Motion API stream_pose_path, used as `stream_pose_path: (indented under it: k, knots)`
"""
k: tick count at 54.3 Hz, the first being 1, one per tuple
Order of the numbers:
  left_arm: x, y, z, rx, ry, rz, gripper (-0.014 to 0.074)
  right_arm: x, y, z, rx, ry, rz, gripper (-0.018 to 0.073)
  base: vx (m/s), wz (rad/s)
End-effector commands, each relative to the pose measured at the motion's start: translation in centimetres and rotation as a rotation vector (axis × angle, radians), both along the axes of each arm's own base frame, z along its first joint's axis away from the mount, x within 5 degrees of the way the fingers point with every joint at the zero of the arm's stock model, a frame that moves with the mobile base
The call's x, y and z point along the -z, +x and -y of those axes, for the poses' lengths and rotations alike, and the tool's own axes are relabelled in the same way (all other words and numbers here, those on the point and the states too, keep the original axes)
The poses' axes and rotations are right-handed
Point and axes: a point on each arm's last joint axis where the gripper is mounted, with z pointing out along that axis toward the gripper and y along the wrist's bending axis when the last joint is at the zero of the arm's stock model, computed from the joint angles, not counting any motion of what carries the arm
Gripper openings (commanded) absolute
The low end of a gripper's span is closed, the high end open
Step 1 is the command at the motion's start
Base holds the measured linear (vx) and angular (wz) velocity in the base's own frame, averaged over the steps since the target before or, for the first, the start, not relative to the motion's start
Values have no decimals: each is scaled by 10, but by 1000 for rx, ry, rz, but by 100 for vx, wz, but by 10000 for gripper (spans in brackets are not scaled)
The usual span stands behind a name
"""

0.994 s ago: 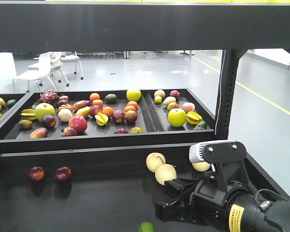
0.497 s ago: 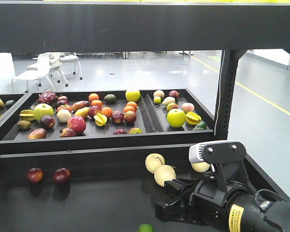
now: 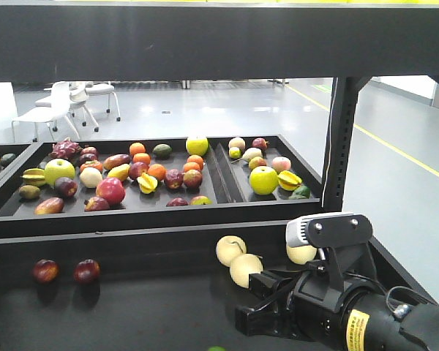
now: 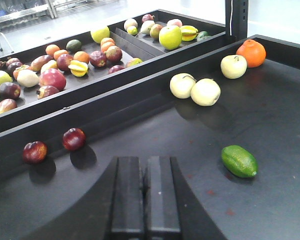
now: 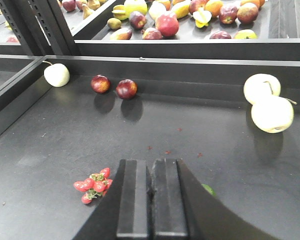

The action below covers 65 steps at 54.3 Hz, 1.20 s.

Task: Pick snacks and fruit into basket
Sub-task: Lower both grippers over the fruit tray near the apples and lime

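Left wrist: left jaws closed on nothing, green fruit [image 4: 239, 161] lying ahead-right of them on open shelf [image 4: 270, 115], well off the rim. Right jaws closed too.

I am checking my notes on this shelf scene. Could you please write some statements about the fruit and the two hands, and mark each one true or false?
1. The left hand and the right hand are both shut and empty. True.
2. The green fruit lies in the upper tray. False: it lies alone on the lower shelf.
3. The two pale fruits touch each other. True.
4. A blue basket stands on the lower shelf. False: no basket shows in any view.
5. In the right wrist view, the strawberries lie left of the right hand. True.
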Motion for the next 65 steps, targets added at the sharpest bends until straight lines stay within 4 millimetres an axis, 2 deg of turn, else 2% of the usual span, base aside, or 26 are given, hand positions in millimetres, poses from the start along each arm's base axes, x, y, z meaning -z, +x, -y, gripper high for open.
stream_pose_path:
  k: [1, 49, 56, 65]
  knots:
    - [-15, 0, 4, 35, -39, 65, 3, -19, -1, 4, -2, -28, 93, -13, 0, -1]
    - [-16, 0, 5, 49, -46, 78, 3, -19, -1, 4, -2, -28, 93, -13, 0, 0]
    - [-21, -1, 10, 101, -76, 124, 3, -19, -1, 4, -2, -28, 93, -13, 1, 4]
    - [-21, 1, 11, 75, -236, 74, 3, -19, -1, 4, -2, -28, 93, -13, 1, 3]
